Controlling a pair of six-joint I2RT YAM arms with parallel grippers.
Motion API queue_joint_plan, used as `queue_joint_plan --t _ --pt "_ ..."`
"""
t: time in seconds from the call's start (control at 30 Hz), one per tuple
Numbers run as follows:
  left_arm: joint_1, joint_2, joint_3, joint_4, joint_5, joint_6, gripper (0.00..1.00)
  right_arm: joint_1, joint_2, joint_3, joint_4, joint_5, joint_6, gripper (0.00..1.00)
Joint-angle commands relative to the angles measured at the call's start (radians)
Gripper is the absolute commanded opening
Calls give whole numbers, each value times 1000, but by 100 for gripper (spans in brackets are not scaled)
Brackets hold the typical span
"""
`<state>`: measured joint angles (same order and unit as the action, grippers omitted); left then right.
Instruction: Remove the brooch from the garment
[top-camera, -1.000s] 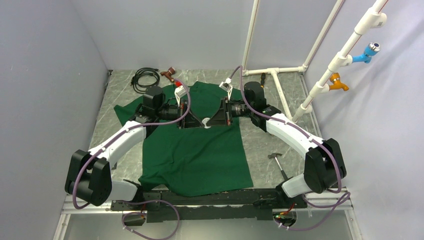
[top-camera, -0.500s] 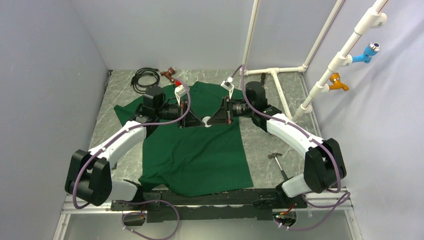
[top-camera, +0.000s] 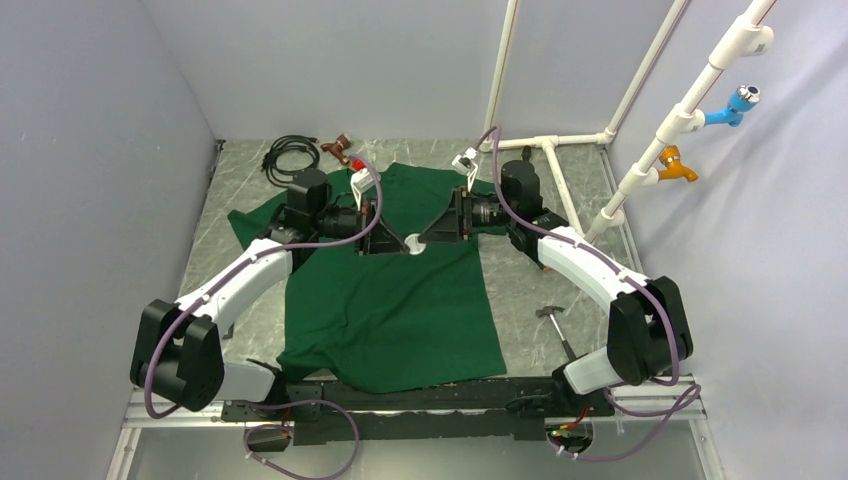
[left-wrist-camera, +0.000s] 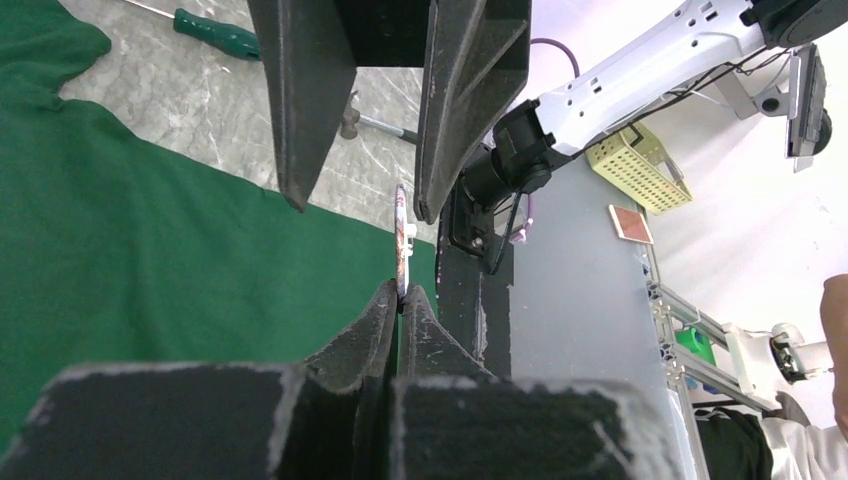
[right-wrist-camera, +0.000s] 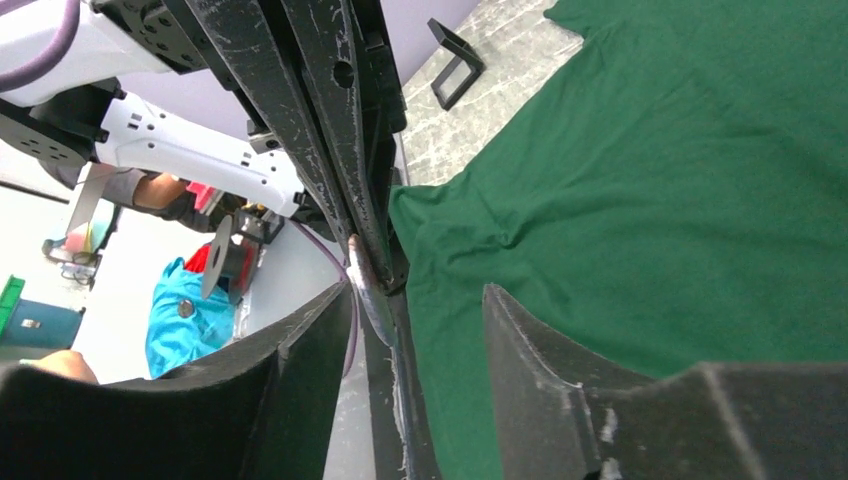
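The dark green garment (top-camera: 390, 310) lies flat on the table, and it also shows in the left wrist view (left-wrist-camera: 150, 230) and the right wrist view (right-wrist-camera: 650, 200). The brooch (top-camera: 413, 244) is a small pale disc held above the shirt's chest. My left gripper (top-camera: 400, 243) is shut on its rim. In the left wrist view the gripper (left-wrist-camera: 400, 292) pinches the brooch (left-wrist-camera: 401, 235), which is seen edge-on. My right gripper (top-camera: 425, 238) faces it from the right and is open. Its fingers (right-wrist-camera: 300, 360) stand on either side of the brooch (right-wrist-camera: 367, 285) without touching it.
A black cable coil (top-camera: 290, 155) and a brown tool (top-camera: 340, 150) lie at the back left. A white pipe frame (top-camera: 555, 145) stands at the back right. A hammer (top-camera: 553, 320) lies right of the shirt. A green-handled screwdriver (left-wrist-camera: 215, 35) lies near it.
My right wrist has drawn back a little to the right and away. The left gripper and the brooch have stayed in place.
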<state>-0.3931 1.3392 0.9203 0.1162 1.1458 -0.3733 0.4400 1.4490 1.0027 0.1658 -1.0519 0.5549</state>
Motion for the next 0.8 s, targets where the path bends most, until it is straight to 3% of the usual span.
queue_joint_plan --t 0.0,0.13,0.3,0.43,0.57,0.77 --pt "10 9 87 -139 14 103 0 -4 -36 8 40 -25 -22 57" --pt "45 20 131 -289 10 209 0 -5 -37 16 9 -21 -41 66" --pt "95 11 223 -637 -67 494 0 -18 -48 31 -59 -12 -96 79" --pt "174 -14 268 -872 -155 672 0 -36 -60 41 -119 7 -151 96" --pt "278 -41 271 -1085 -281 828 0 -37 -63 72 -217 41 -240 100" --pt "384 -207 141 -1154 -596 944 0 -38 -67 86 -295 71 -322 100"
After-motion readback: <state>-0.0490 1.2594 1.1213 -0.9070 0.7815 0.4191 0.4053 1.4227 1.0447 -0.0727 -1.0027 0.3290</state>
